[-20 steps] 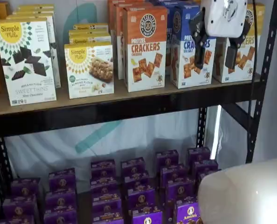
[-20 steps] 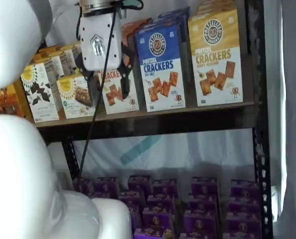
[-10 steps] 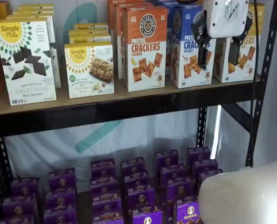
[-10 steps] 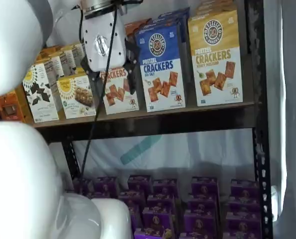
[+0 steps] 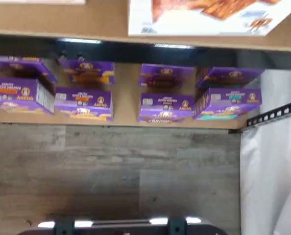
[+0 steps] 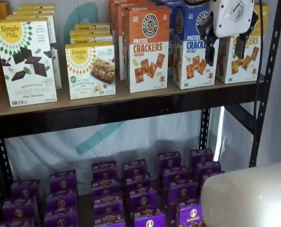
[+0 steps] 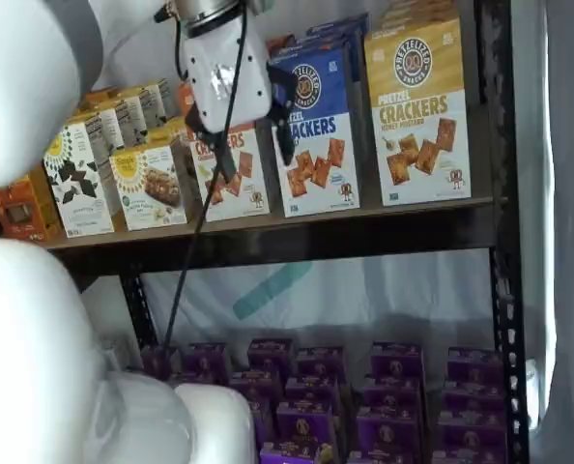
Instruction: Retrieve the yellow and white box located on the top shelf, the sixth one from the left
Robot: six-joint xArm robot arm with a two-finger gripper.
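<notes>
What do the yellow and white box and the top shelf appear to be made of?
The yellow and white box looks like printed paperboard, slightly glossy, with crisp folded edges. The top shelf appears to be a matte brown wood-fibre board with a black, probably painted metal, front rail.

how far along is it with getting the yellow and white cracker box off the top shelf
Early stage. Done: the gripper has been brought up to the level of the top shelf and hangs open in front of the cracker cartons. In hand: nothing; both fingers are empty. Left: the yellow and white box stands untouched at the right end, so lining up, closing on it and pulling it out all remain.
</notes>
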